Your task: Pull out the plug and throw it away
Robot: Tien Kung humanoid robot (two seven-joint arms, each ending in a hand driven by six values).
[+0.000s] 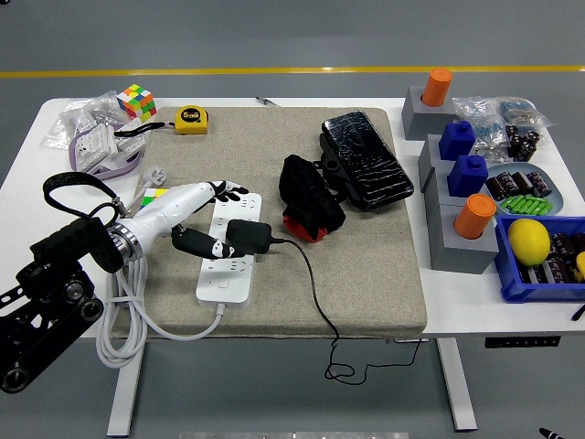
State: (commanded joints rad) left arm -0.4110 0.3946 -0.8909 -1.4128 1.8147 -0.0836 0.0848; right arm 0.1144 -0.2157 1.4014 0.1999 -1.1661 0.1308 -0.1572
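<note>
Where the black cord (315, 302) trails off the table's (475, 302) near edge and loops below it, it leads back up across the grey mat (366, 274) to the black plug (247, 236), seated in the white power strip (228, 274) on the mat's left part. From the left, the left hand (196, 224) lies over the strip, thumb (195, 243) and fingers (227, 191) partly curled to either side of the plug; whether they grip it cannot be told. Farther right lies a black pouch (309, 194), then a black case (367, 158). At the far left sit a Rubik's cube (136, 101) and a yellow tape measure (191, 119).
</note>
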